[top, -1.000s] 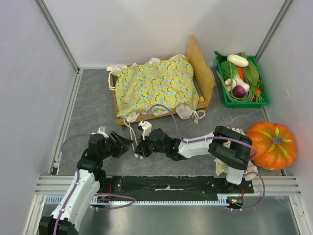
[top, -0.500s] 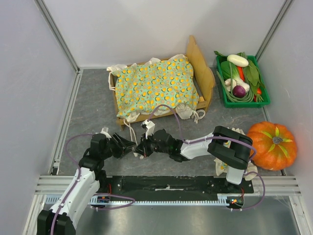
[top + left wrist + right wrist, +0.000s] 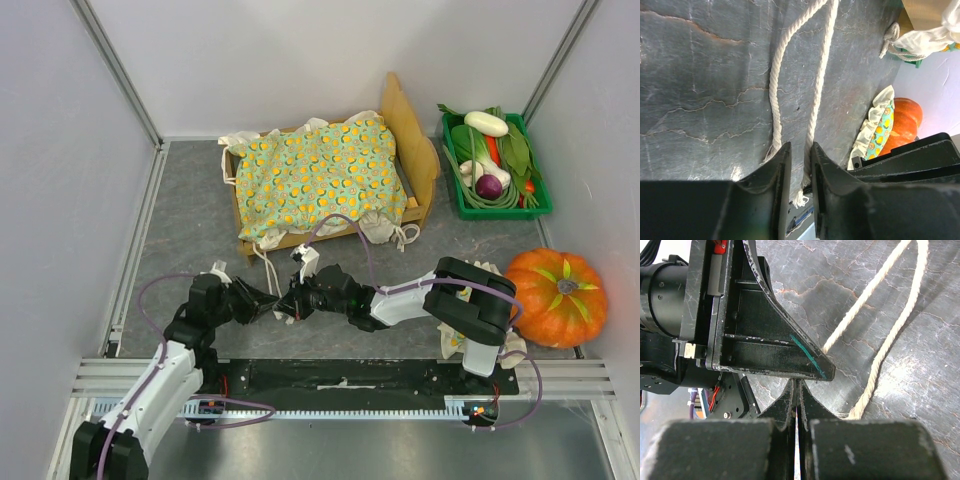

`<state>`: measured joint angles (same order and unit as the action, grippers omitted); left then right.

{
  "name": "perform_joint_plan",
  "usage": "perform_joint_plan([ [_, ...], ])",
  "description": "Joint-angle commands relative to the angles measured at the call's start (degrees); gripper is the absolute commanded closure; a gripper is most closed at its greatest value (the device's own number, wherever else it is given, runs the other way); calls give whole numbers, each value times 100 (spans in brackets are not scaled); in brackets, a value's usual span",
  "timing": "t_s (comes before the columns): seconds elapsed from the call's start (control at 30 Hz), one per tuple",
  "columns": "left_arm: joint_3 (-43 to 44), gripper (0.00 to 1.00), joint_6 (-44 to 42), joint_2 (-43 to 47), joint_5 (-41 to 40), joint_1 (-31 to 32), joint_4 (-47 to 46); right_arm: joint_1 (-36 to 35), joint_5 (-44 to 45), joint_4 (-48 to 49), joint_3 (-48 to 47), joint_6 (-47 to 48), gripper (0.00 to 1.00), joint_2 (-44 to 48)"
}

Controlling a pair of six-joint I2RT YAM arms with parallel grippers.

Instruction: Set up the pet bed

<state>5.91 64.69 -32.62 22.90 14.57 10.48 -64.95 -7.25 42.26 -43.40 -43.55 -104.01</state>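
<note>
The pet bed (image 3: pixel 412 135) stands at the back of the table, its wooden headboard on the right. A green orange-dotted blanket (image 3: pixel 320 175) covers it. Two white cord strands (image 3: pixel 268 265) trail from the blanket onto the grey floor. My left gripper (image 3: pixel 268 298) (image 3: pixel 800 146) is low on the floor, jaws narrowly apart, with one cord strand (image 3: pixel 815 115) running between them and floor showing beside it. The other strand (image 3: pixel 774 100) lies outside the left finger. My right gripper (image 3: pixel 288 303) (image 3: pixel 796 382) is shut, tip to tip with the left gripper. A frayed cord end (image 3: pixel 856 411) lies beside it.
A small ruffled pillow (image 3: pixel 455 340) (image 3: pixel 877 130) lies under the right arm. An orange pumpkin (image 3: pixel 555 297) sits at the right. A green crate (image 3: pixel 452 185) of vegetables stands at the back right. White walls close in on the left, back and right.
My left gripper slid a little nearer the right gripper and its jaws narrowed around the cord strand. The right gripper stayed shut and shifted only slightly.
</note>
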Motion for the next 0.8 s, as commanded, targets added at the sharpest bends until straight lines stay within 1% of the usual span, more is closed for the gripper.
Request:
perform_joint_plan([
  [0.0, -2, 77, 202, -157, 75, 81, -362, 8, -31, 283, -20, -13, 100, -41],
  [0.03, 15, 80, 211, -183, 75, 90, -380, 0, -23, 274, -11, -13, 100, -49],
  [0.07, 24, 86, 211, -209, 57, 99, -397, 0, -5, 230, -2, -13, 100, -50],
  [0.17, 24, 98, 202, -201, 13, 90, -389, 8, 39, 160, 7, 22, 100, -32],
  [0.2, 24, 98, 202, -209, -13, 90, -389, 26, 22, 142, 33, 22, 100, -15],
  [0.23, 24, 98, 202, -201, -31, 90, -363, 43, -13, 151, 59, 22, 96, 64],
  [0.27, 24, 98, 211, -218, -83, 90, -345, 96, -22, 160, 103, 31, 84, 134],
  [0.33, 41, 98, 167, -245, -136, 90, -310, 210, 65, 81, 287, 40, 75, 432],
  [0.37, 50, 98, 132, -279, -215, 90, -292, 341, 48, 55, 349, 57, 66, 538],
  [0.4, 94, 98, 123, -315, -276, 90, -240, 412, 39, 46, 471, 66, 62, 626],
  [0.43, 120, 98, 71, -341, -320, 90, -222, 491, 39, 2, 516, 109, 55, 758],
  [0.47, 147, 98, 53, -376, -382, 90, -213, 596, 22, -51, 543, 127, 52, 794],
  [0.6, 410, 98, -166, -683, -566, 90, -117, 738, 47, -498, 281, 364, 51, 663],
  [0.63, 446, 98, -245, -736, -593, 90, -82, 738, 152, -1143, 114, 417, 51, 532],
  [0.67, 489, 98, -272, -780, -654, 90, -55, 703, 188, -1376, -44, 644, 51, 435],
  [0.73, 595, 98, -403, -868, -725, 90, 24, 633, 381, -1972, -405, 795, 51, 241],
  [0.77, 639, 98, -448, -895, -821, 90, 85, 545, 538, -2046, -476, 935, 51, 223],
])
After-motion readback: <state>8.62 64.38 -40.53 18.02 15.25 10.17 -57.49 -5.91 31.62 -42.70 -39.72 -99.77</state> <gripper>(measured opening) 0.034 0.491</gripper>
